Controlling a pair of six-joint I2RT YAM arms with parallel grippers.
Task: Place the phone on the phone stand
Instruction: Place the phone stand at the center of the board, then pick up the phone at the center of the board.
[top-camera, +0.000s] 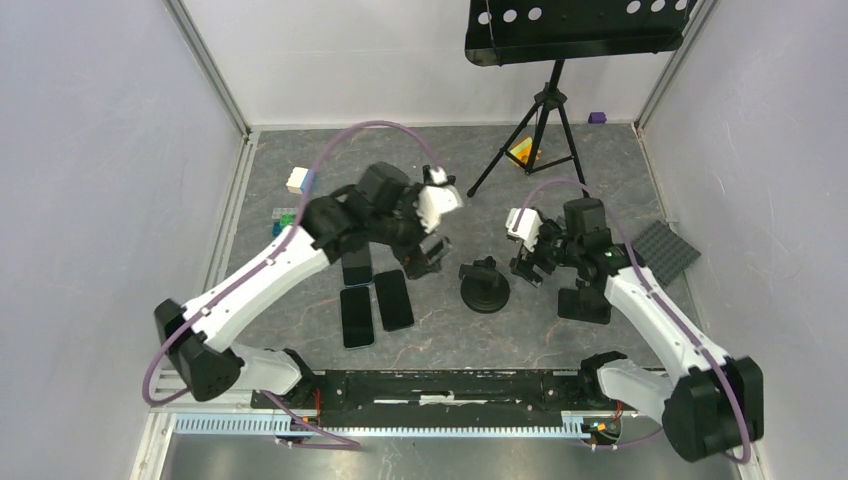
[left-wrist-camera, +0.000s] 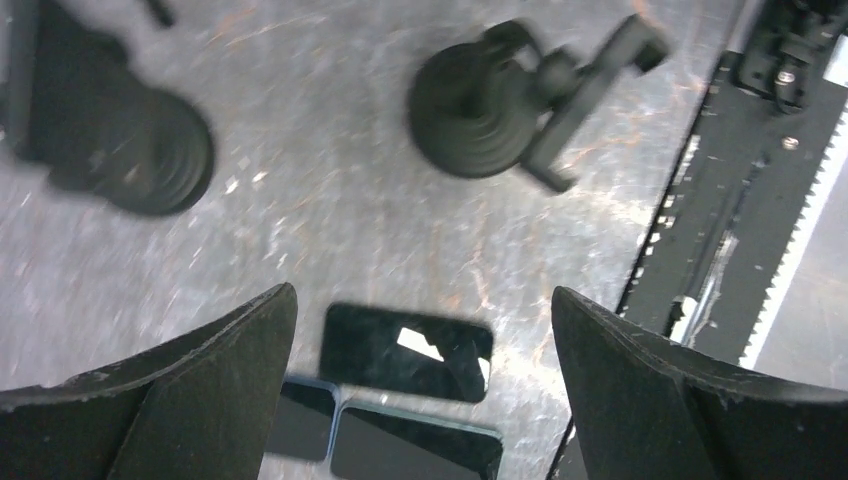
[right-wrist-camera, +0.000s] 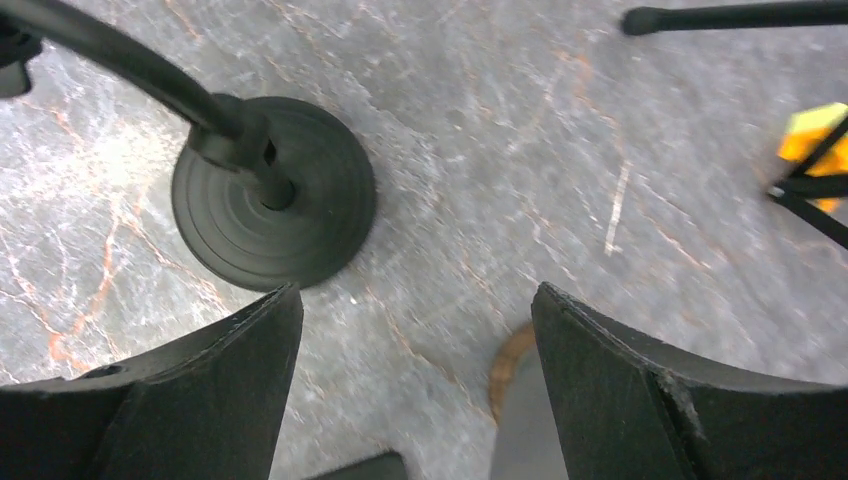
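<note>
Three dark phones lie flat side by side left of centre, one (top-camera: 393, 299) nearest the stands, one (top-camera: 357, 316) beside it and one (top-camera: 357, 268) behind. A black phone stand (top-camera: 484, 285) with a round base is at the centre. My left gripper (top-camera: 432, 255) hovers open above and between the phones and this stand. The left wrist view shows a phone (left-wrist-camera: 407, 350) on the table below the open left gripper (left-wrist-camera: 422, 293), with nothing held. My right gripper (top-camera: 528, 268) is open just right of the stand. The right wrist view shows the stand's base (right-wrist-camera: 275, 190) beyond the empty right gripper (right-wrist-camera: 417, 290).
A second black stand (top-camera: 584, 300) sits behind the left gripper. A music stand tripod (top-camera: 540, 130) rises at the back, with a yellow object (top-camera: 522, 152) at its foot. A grey studded plate (top-camera: 665, 250) lies far right. Small blocks (top-camera: 297, 180) lie at the back left.
</note>
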